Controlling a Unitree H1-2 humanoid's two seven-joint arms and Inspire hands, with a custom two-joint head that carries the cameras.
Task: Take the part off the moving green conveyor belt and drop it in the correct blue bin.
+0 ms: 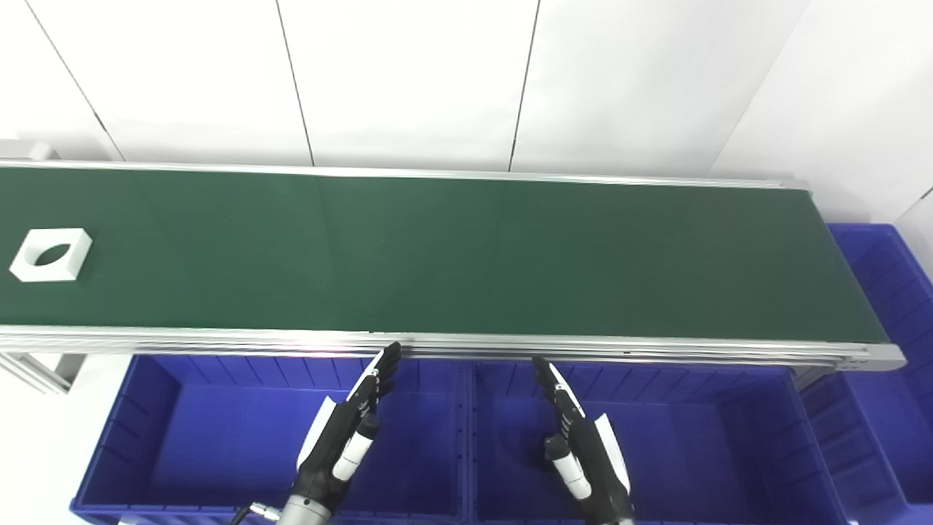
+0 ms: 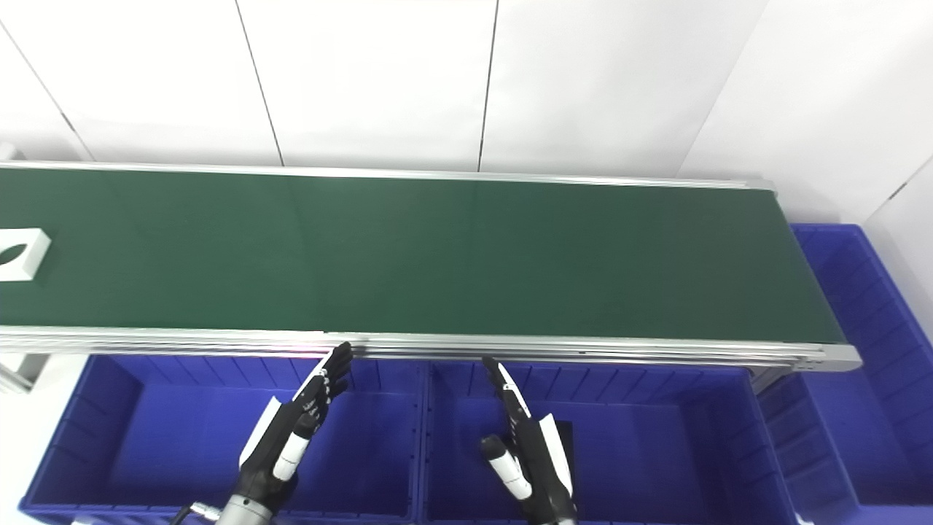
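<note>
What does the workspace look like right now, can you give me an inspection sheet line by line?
Surface: green conveyor belt, bare apart from one part.
Job's things: white square part with a round hole at the belt's far left; three blue bins, left bin, middle bin, end bin.
Clutter: nothing seen.
Hands: left hand and right hand open, holding nothing, over the bins.
Cables: a thin one at the left wrist.
Surroundings: white panelled wall.

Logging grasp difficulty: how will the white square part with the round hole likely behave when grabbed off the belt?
The white part looks like a rigid block, so probably stiff. It lies flat on the green belt, unlikely to roll or tip. Its smooth-looking faces may slip between fingers.
</note>
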